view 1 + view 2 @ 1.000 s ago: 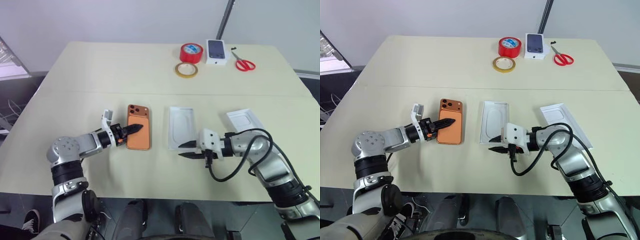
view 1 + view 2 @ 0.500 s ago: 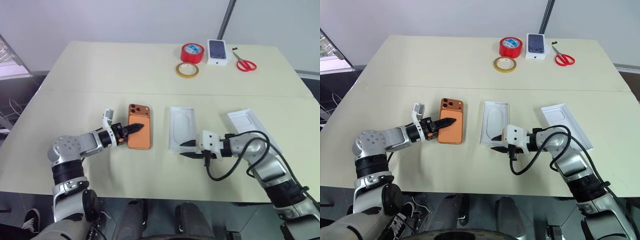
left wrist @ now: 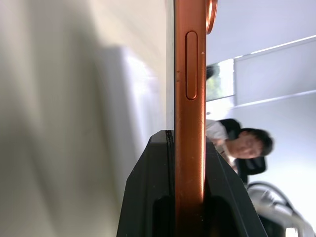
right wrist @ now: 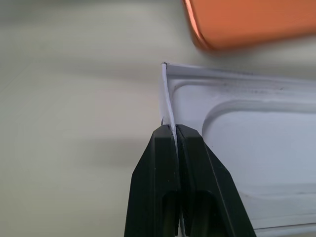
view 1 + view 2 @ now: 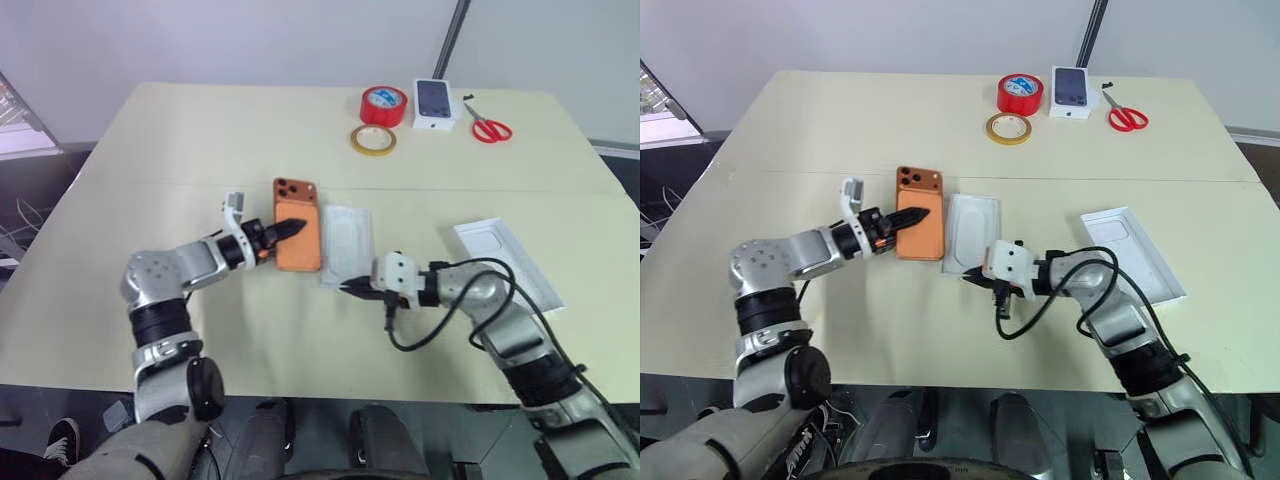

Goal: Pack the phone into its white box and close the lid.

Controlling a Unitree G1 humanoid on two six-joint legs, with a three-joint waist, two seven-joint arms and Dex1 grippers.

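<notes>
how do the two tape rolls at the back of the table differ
The red tape roll is tall and bright red with a blue and white label on top; the tan tape roll is flat, thin and yellowish with a wide open middle. The red one sits farther back, beside the small box picturing a dark phone; the tan one lies nearer the robot. Both lie flat on the table, untouched.
</notes>
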